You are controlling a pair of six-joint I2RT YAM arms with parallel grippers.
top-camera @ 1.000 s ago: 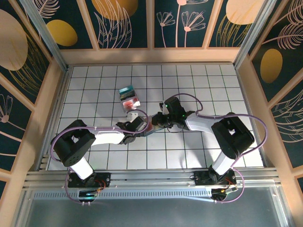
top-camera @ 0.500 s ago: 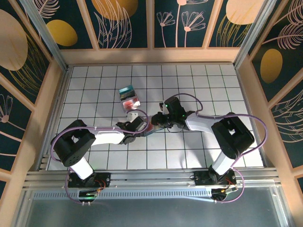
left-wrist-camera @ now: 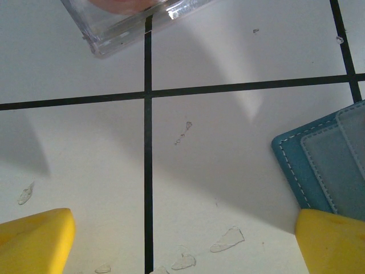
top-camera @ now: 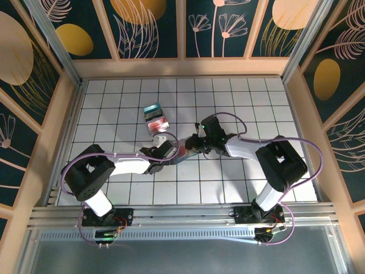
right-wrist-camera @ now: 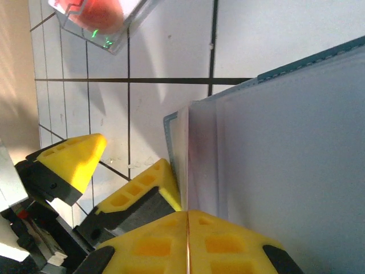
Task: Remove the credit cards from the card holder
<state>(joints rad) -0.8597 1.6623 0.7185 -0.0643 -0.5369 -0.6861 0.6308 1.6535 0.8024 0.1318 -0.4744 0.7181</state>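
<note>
extraction step: the right gripper [right-wrist-camera: 188, 220], jaws pressed shut at the edge of the open card holder [right-wrist-camera: 285, 148] lying mid-table, grips something indiscernible, while the wide-open, empty left gripper [left-wrist-camera: 183, 234] beside it should probably pin the holder next.

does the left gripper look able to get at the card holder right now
Probably yes: the left gripper is open and the card holder lies right at one fingertip, with nothing on the tile between.

- Clear plastic tray [left-wrist-camera: 125, 25]: top edge of left wrist view, straddling a black grout line.
- White tiled floor [top-camera: 256, 103]: centre, overhead.
- Dark floral wall panels [top-camera: 154, 28], wood-framed: top.
- Aluminium rail [top-camera: 182, 214]: bottom.
</note>
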